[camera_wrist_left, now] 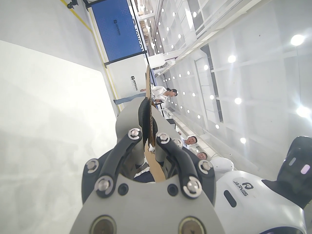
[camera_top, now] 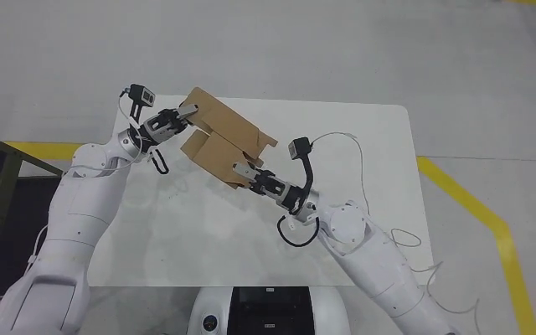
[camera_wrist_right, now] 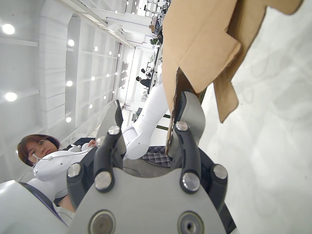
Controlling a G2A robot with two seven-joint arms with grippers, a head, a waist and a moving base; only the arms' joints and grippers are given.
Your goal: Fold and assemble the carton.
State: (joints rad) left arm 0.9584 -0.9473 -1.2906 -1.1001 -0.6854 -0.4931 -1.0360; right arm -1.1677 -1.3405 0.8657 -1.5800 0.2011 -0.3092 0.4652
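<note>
A brown cardboard carton (camera_top: 224, 136), partly unfolded with loose flaps, is held tilted above the white table (camera_top: 360, 218) near its far left side. My left gripper (camera_top: 188, 115) is at the carton's far left corner, shut on a thin cardboard edge (camera_wrist_left: 148, 81) that runs between its fingers (camera_wrist_left: 143, 115). My right gripper (camera_top: 243, 173) is at the carton's near edge and stands open. In the right wrist view a carton panel (camera_wrist_right: 195, 44) rests against one finger (camera_wrist_right: 191, 109), while the other finger (camera_wrist_right: 117, 116) is well apart from it.
A thin white cable (camera_top: 356, 144) from the right arm loops over the table's right half. A dark frame (camera_top: 12, 172) stands off the table's left edge. Yellow floor lines (camera_top: 477, 209) run on both sides. The table's near and right parts are bare.
</note>
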